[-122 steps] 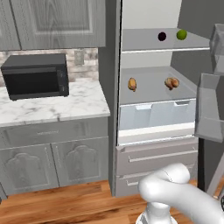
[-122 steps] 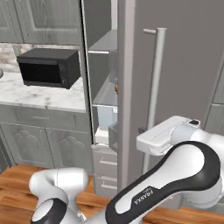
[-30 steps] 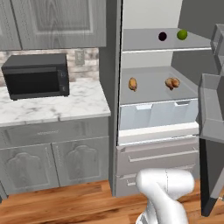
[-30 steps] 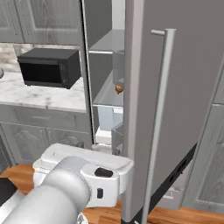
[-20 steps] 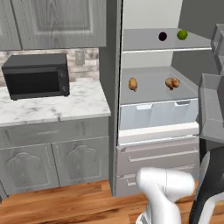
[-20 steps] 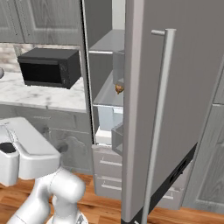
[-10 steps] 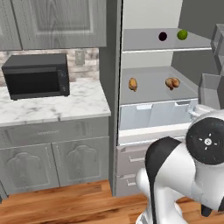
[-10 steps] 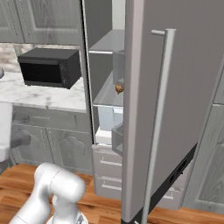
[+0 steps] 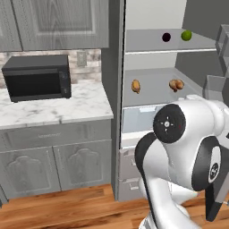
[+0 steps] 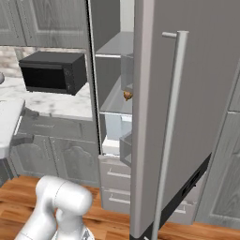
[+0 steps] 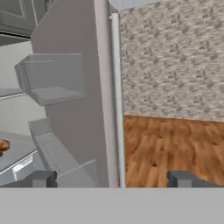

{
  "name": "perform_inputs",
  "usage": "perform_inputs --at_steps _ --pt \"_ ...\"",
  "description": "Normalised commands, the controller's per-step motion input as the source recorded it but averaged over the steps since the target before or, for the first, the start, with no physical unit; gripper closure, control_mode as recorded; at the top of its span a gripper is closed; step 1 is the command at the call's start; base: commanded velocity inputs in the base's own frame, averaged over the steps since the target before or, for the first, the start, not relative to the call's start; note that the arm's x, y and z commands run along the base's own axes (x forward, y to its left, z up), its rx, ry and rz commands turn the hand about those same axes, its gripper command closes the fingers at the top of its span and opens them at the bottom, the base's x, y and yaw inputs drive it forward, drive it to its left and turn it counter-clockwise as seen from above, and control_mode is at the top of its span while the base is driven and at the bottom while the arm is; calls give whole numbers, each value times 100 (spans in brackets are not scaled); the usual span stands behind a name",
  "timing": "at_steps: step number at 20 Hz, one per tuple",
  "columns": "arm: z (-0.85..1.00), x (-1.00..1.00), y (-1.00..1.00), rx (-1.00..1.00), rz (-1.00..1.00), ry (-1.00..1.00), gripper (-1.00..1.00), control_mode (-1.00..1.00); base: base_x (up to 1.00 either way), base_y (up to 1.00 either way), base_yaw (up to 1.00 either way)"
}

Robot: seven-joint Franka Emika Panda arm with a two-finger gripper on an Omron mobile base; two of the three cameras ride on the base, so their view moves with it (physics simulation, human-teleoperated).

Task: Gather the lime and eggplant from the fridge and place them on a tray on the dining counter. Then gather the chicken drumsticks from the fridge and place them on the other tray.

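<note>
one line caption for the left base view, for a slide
Open fridge with lime and eggplant above two drumsticks, arm in front.

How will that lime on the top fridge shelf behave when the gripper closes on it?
The lime looks round and smooth, so it will probably roll if nudged. It sits loose on the flat top shelf beside a dark round fruit, which a bump could push. It is small, so likely light.
</note>
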Motion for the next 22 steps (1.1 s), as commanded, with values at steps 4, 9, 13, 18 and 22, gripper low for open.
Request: perform_inputs --at_steps 4,9,13,18,22 --pt "-15 31 0 -6 -13 -4 -100 -100 0 0 0" --pt "-32 26 0 0 -16 0 -100 -100 0 0 0" --pt "-33 29 0 -1 -17 0 -100 -100 0 0 0" --pt "-34 19 -18 0 -14 0 -100 -100 0 0 0" --pt "-43 3 -45 0 -2 0 -100 -100 0 0 0"
